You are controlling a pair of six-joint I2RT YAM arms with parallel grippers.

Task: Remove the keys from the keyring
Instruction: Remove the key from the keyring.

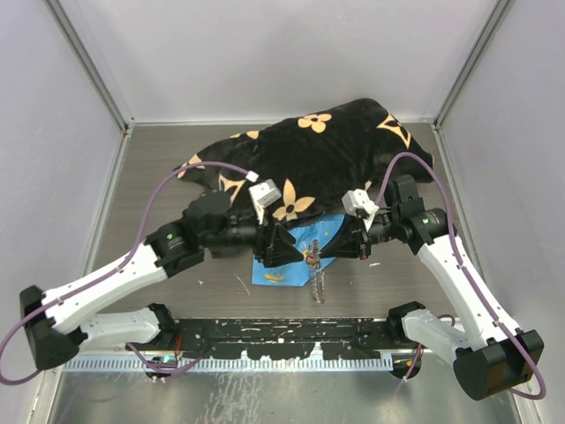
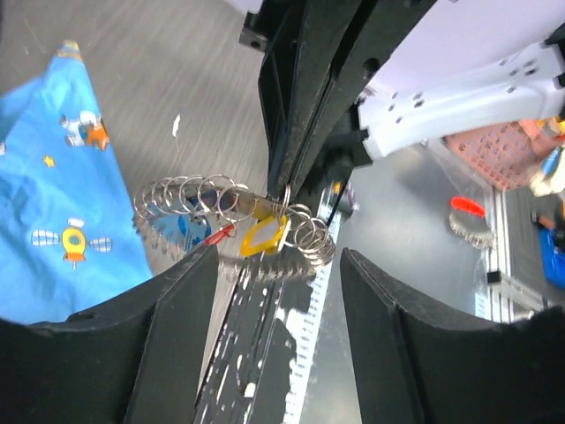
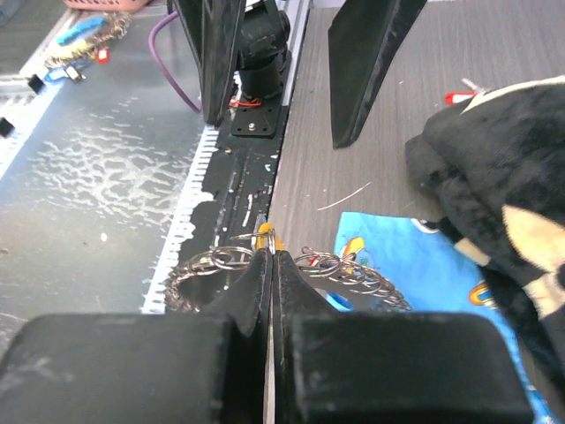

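Silvery, finely linked metal forms the large thin keyring (image 1: pixel 315 276). In the top view it hangs limp where the left gripper (image 1: pixel 296 248) and right gripper (image 1: pixel 323 250) meet. Below it a blue patterned cloth (image 1: pixel 274 270) lies on the grey wood-grain table (image 1: pixel 159 177). A black flower-printed fabric (image 1: pixel 309 159) is heaped behind, and white walls (image 1: pixel 265 53) stand close around.

The loop looks light, floppy and slippery, so a plastic head should give a surer hold than bare links.

The left wrist view shows the left gripper open, its jaws flanking the loop without touching it. The tiny keys (image 2: pixel 263 237), with red, blue and orange-yellow heads, dangle there.

In the right wrist view the right gripper (image 3: pixel 269 256) is pinched closed on the keyring beside the yellow head.
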